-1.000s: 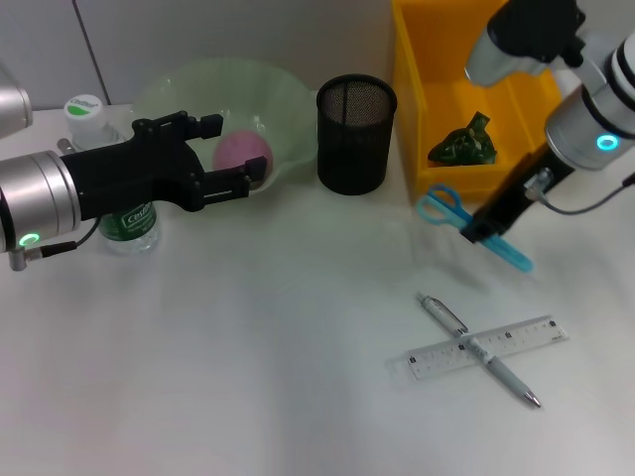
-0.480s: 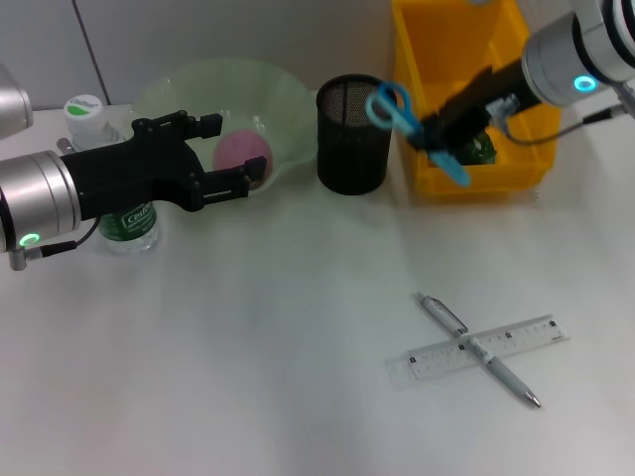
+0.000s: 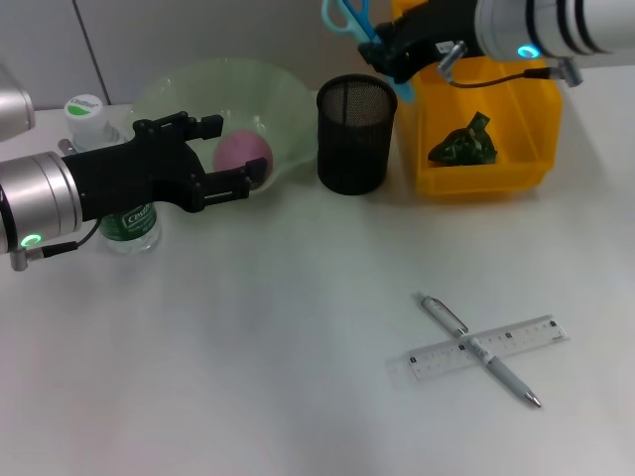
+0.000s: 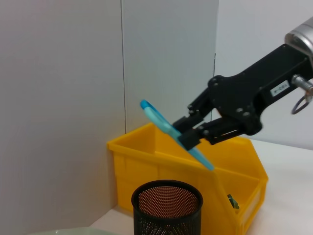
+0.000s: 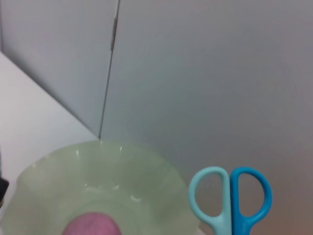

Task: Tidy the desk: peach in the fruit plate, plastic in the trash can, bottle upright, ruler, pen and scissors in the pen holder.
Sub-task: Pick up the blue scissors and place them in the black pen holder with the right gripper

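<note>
The right gripper (image 3: 389, 48) is clamped on a pair of blue scissors (image 3: 347, 18) and holds them in the air above the black mesh pen holder (image 3: 355, 134), handles up and away from the gripper, blades tilted down toward the yellow trash can (image 3: 483, 171). In the left wrist view the scissors (image 4: 175, 133) hang slantwise over the holder's open mouth (image 4: 167, 198), clear of its rim. A crumpled piece of green plastic (image 3: 462, 142) lies inside the trash can. The left gripper (image 3: 220, 154) hovers with its fingers spread, holding nothing, just in front of the pale green fruit plate (image 3: 189, 89), in which the pink peach (image 3: 243, 152) rests. Behind the left arm a clear bottle (image 3: 124, 213) stands upright; its green label reads partly "Cestbon", and its white cap carries a green mark too small to read. Nearer the front, a transparent ruler (image 3: 521, 338) lies flat on the white desk (image 3: 248, 377) with a silver pen (image 3: 448, 317) crossing on top of it.
</note>
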Controlling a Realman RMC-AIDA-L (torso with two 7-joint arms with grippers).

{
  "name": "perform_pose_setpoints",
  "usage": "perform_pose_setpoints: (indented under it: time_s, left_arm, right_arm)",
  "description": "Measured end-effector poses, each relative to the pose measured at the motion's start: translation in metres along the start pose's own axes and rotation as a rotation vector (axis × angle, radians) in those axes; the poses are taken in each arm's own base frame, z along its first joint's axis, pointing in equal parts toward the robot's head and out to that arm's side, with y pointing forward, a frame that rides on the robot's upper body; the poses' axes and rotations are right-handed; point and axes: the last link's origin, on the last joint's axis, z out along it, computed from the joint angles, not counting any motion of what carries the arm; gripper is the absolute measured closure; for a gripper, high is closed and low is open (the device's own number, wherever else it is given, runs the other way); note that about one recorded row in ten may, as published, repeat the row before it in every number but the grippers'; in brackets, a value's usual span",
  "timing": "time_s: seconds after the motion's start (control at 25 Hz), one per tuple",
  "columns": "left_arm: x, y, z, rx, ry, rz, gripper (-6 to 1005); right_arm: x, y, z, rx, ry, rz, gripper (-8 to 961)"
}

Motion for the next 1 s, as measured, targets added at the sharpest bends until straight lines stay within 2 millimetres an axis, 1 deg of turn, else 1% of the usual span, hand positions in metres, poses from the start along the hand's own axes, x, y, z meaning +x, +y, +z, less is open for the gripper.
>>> perform_pose_setpoints:
  time_s: [0.08,0.12,0.24,0.28,0.32,0.48,0.84,1.0]
  left_arm:
    - [0.000,0.000,0.000,-0.001,0.000,0.005,197]
    - [0.000,0.000,0.000,-0.001,0.000,0.005,197]
    - [0.001,0.000,0.001,-0.002,0.001,0.008,197]
    - [0.001,0.000,0.001,-0.003,0.001,0.009,197]
    - [0.001,0.000,0.001,-0.003,0.001,0.009,197]
    - [0.002,0.000,0.002,-0.005,0.000,0.013,197]
    - [0.002,0.000,0.002,-0.008,-0.002,0.016,197]
    - [0.001,0.000,0.002,-0.009,-0.002,0.021,197]
  right_arm:
    - [0.003,0.003,0.009,0.020,-0.009,-0.006,733]
    - [0.003,0.003,0.009,0.020,-0.009,-0.006,733]
    - [0.007,0.005,0.017,0.032,-0.008,-0.011,733]
    - [0.009,0.007,0.023,0.046,-0.015,-0.016,733]
    - [0.009,0.007,0.023,0.046,-0.015,-0.016,733]
    - [0.017,0.012,0.034,0.067,-0.035,-0.015,733]
    - [0.010,0.018,0.037,0.032,-0.101,-0.018,733]
    - [0.013,0.017,0.037,0.040,-0.105,-0.012,733]
